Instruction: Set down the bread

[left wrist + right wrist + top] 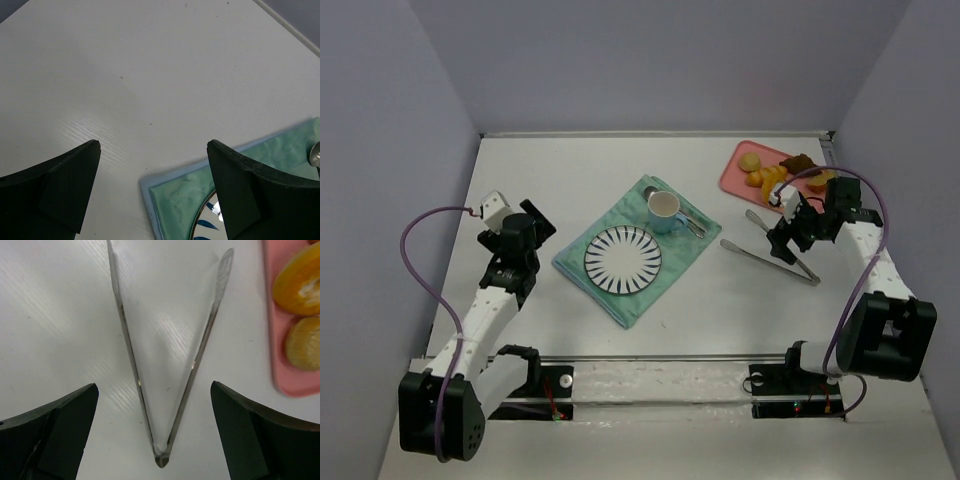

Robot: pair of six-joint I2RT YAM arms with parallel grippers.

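The right hand is seen poised over a pair of metal tongs lying on the white tabletop, its fingers spread wide to either side of the hinged end, with nothing pinched. The bread is found on the pink tray at the far right corner, just beyond the tongs. The left hand is likewise held spread and empty, above bare tabletop beside the corner of a green cloth, on which a striped plate and a cup are set.
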